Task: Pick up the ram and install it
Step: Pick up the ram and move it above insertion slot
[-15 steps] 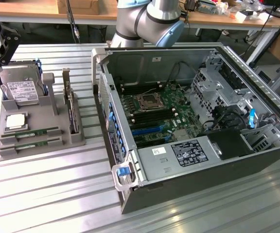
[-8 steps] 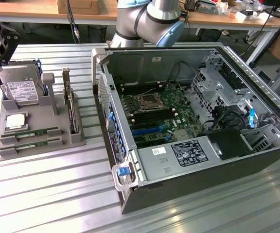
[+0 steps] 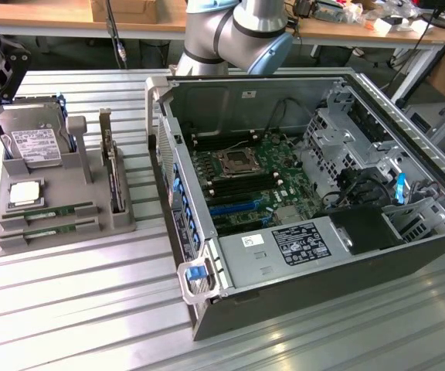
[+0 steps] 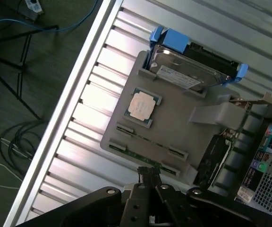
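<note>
Two RAM sticks sit in parallel grooves at the front of the grey parts tray (image 4: 174, 118). The outer RAM stick (image 3: 52, 228) runs along the tray's rim, and the inner RAM stick (image 3: 49, 210) lies between it and the processor chip (image 3: 23, 193). Neither is in the claw. The gripper (image 4: 148, 174) hangs well above the tray, fingers clenched together on nothing. In the wrist view its tips line up nearest the outer stick.

I judge the step in hand to be the approach for the pick. To do it well, the fingers must part wider than the board's thickness before they descend. The pads should face the stick's flat sides and come straight down at mid-length (the two sticks are close neighbours, so a skewed descent could catch the wrong one). A vertical lift should keep the board from binding in its groove. The DIMM slots (image 3: 234, 188) in the open computer case (image 3: 323, 297) look unoccupied.

The Universal Robots arm (image 3: 238, 31) stands behind the case and reaches to the exterior view's left. Its wrist points down over the tray, near the hard drive (image 3: 33, 143).
</note>
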You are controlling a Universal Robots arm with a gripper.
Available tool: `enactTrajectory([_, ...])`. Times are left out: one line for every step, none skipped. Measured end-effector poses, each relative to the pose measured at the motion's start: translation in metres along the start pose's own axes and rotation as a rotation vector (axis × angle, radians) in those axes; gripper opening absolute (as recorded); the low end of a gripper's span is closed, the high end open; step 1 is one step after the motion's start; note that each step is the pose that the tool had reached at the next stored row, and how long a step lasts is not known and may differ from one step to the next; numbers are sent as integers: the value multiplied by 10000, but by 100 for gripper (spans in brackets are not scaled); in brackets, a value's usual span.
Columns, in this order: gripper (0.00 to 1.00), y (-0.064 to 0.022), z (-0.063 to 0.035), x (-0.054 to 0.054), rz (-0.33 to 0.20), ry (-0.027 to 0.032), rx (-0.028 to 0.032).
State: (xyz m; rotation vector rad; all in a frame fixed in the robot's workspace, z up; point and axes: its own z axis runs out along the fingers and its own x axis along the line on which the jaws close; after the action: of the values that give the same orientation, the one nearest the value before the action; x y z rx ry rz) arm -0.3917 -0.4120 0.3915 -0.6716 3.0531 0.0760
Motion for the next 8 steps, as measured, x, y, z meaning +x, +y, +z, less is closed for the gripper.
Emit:
enactTrajectory([10,0,0,0,-108,5,-2])
enactTrajectory([10,0,0,0,-212,10,-5])
enactTrajectory([10,0,0,0,-297,13,-7])
enactTrajectory([10,0,0,0,-363,16,-9])
enactTrajectory([10,0,0,0,-432,20,-10])
enactTrajectory([10,0,0,0,-556,25,-14])
enactTrajectory([10,0,0,0,-624,28,-15])
enactTrajectory([10,0,0,0,-669,30,-16])
